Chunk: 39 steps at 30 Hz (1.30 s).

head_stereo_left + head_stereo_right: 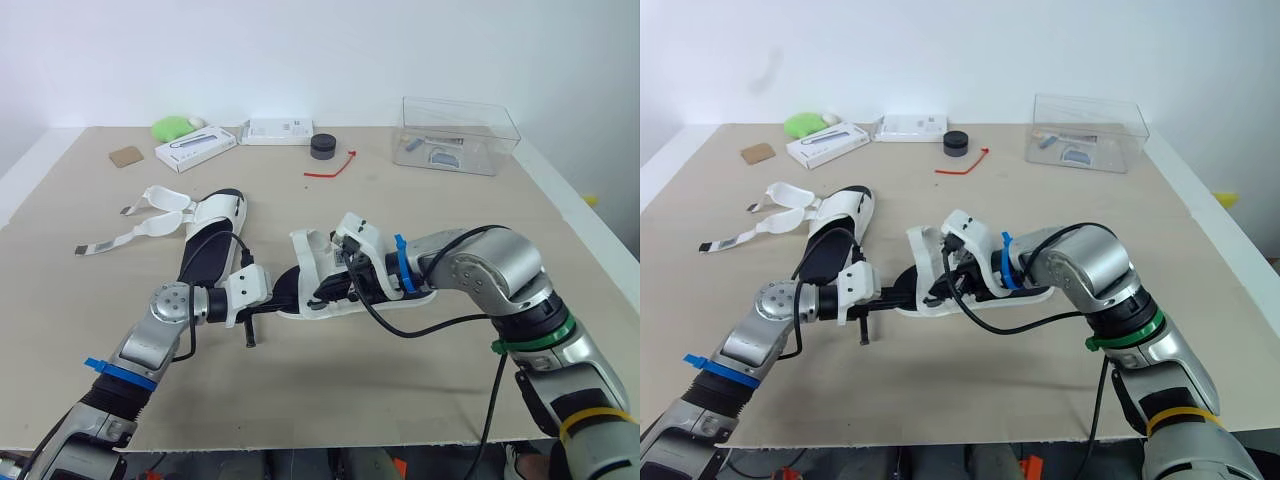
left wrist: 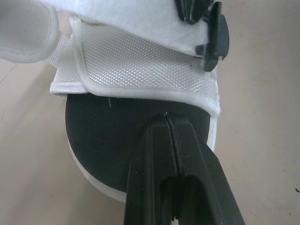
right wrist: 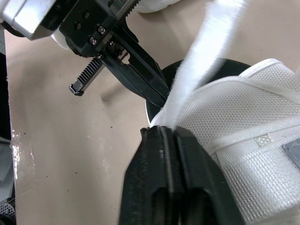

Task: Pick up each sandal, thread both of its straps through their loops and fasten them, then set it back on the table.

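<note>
woven white strap (image 3: 201,61) pinched in right jaws; left jaws clenched against black insole (image 2: 101,126) of sandal (image 1: 312,258).

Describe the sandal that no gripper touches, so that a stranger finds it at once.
On the beige table, look on the robot's left half, left of the left gripper. This sandal lies alone, its two white straps spread open toward the table's left edge; the second sandal is at the right gripper.

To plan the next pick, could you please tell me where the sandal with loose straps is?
The loose-strapped sandal lies on the table, left side in the eye views, beyond the left gripper and left of the held sandal.
</note>
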Each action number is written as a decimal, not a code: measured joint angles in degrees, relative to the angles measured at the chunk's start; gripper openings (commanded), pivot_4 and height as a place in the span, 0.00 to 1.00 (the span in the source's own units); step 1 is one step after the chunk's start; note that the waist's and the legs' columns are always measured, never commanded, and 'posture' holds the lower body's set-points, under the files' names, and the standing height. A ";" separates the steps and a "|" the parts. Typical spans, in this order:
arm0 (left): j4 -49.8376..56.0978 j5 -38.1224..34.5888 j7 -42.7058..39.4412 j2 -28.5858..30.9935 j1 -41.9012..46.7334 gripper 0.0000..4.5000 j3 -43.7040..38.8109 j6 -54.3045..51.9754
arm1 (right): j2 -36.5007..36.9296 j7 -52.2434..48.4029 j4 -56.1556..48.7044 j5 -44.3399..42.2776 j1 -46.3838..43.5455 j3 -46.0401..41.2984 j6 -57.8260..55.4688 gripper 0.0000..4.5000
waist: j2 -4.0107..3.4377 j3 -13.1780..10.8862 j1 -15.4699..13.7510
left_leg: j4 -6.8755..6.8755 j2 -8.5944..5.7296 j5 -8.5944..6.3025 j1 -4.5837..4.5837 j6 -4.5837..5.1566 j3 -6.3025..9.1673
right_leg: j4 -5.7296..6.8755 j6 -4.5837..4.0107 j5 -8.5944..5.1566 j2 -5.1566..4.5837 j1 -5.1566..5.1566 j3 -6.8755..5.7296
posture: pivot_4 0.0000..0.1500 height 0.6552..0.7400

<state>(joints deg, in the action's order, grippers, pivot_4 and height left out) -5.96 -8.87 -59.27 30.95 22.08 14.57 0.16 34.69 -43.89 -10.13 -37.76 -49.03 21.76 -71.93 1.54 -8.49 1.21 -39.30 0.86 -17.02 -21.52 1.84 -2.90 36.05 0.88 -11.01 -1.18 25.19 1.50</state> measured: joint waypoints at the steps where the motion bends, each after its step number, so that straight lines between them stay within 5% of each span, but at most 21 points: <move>1: -0.07 0.00 0.00 0.00 0.07 0.00 0.01 0.00 | -0.03 -0.34 -0.26 -0.03 0.02 -0.02 0.01 0.41 | 0.00 0.00 0.00 | 0.00 0.00 0.00 0.00 0.00 0.00 | 0.00 -0.01 0.00 0.00 0.00 -0.02 | 1.00 1.00; 22: 0.07 0.02 0.49 -0.03 -0.37 0.00 -0.21 0.01 | -6.43 -5.13 16.13 6.12 -10.01 -1.21 1.39 0.41 | -0.04 -0.03 0.02 | -0.01 0.00 0.01 0.00 -0.01 0.04 | 0.05 -0.13 0.00 -0.03 0.02 -0.12 | 1.00 1.00; 27: 0.41 0.02 1.05 -0.03 -0.76 0.00 -0.24 0.00 | -7.04 -6.28 16.13 6.71 -10.01 -1.07 1.14 0.03 | -0.05 -0.03 0.02 | 0.00 0.00 0.01 0.00 -0.01 0.04 | 0.05 -0.13 0.00 -0.04 0.02 -0.12 | 1.00 1.00; 39: 1.11 0.02 1.47 0.05 -1.36 0.00 -0.33 0.00 | -4.63 -5.11 5.63 6.32 -2.88 -2.11 -2.32 0.01 | -0.05 -0.02 0.01 | 0.02 0.00 -0.01 -0.02 -0.03 0.14 | 0.06 -0.19 -0.04 -0.07 0.01 -0.20 | 1.00 1.00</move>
<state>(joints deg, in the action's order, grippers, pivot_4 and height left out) -4.86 -8.85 -57.80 31.00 20.72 14.24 0.16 30.05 -49.00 -4.50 -31.44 -51.91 19.65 -74.25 1.48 -8.51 1.23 -39.28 0.86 -17.04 -21.54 1.80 -2.77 36.12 0.68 -11.06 -1.26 25.20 1.30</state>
